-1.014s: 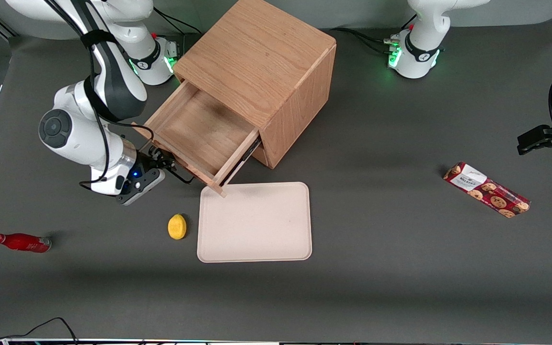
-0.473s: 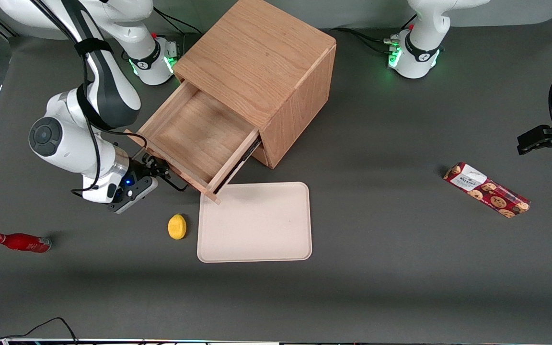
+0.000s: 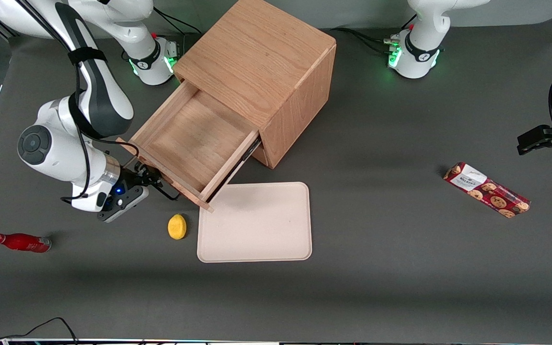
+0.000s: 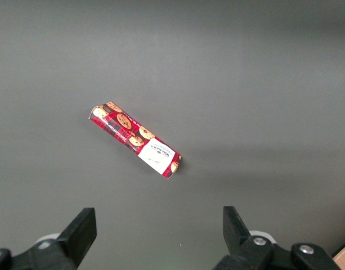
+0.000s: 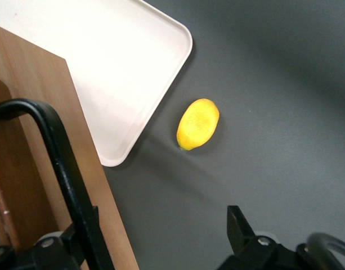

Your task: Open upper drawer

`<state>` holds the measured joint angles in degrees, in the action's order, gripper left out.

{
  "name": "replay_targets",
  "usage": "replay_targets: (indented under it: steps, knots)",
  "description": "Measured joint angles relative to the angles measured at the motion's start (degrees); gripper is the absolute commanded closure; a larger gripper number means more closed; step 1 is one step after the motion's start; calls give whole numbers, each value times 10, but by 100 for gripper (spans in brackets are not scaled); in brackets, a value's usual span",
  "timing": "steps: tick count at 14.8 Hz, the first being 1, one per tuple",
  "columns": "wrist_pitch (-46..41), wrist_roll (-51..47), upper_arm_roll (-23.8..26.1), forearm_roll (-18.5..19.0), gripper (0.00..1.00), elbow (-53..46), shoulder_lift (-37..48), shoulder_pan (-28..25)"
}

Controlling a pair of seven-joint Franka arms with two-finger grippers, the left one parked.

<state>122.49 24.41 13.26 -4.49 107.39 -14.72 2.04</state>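
Observation:
The upper drawer (image 3: 194, 139) of the light oak cabinet (image 3: 257, 52) stands pulled far out, and its box is empty. Its front panel (image 5: 43, 112) carries the thin black bar handle (image 5: 54, 146), which also shows in the front view (image 3: 163, 184). My right gripper (image 3: 154, 184) is in front of the drawer at the handle. In the right wrist view the gripper (image 5: 158, 242) is open, with one finger (image 5: 76, 244) against the handle bar and the other finger (image 5: 240, 230) well apart over the table. The bottom drawer is hidden under the upper one.
A beige tray (image 3: 257, 225) lies just nearer the camera than the drawer, its corner (image 5: 104, 50) under the drawer front. A yellow lemon (image 3: 177, 226) (image 5: 198, 124) lies beside the tray. A red bottle (image 3: 21, 242) lies toward the working arm's end, a cookie box (image 3: 487, 189) (image 4: 135, 139) toward the parked arm's.
The upper drawer has slid farther out of the cabinet, toward the camera and the working arm's end. My gripper has moved the same way along with the handle.

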Motion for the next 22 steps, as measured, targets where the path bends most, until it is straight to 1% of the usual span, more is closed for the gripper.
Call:
replay_targets:
  steps: [8,12,18,20,22]
  knots:
    - [-10,1,0,0,0,-8,-3,0]
    - [-73,2,0,1,0,-44,-3,0]
    - [-139,2,-1,1,0,-80,14,0]
    - [-165,-1,-16,1,0,-85,41,0]
    - [-186,-4,-48,1,0,-86,73,1]
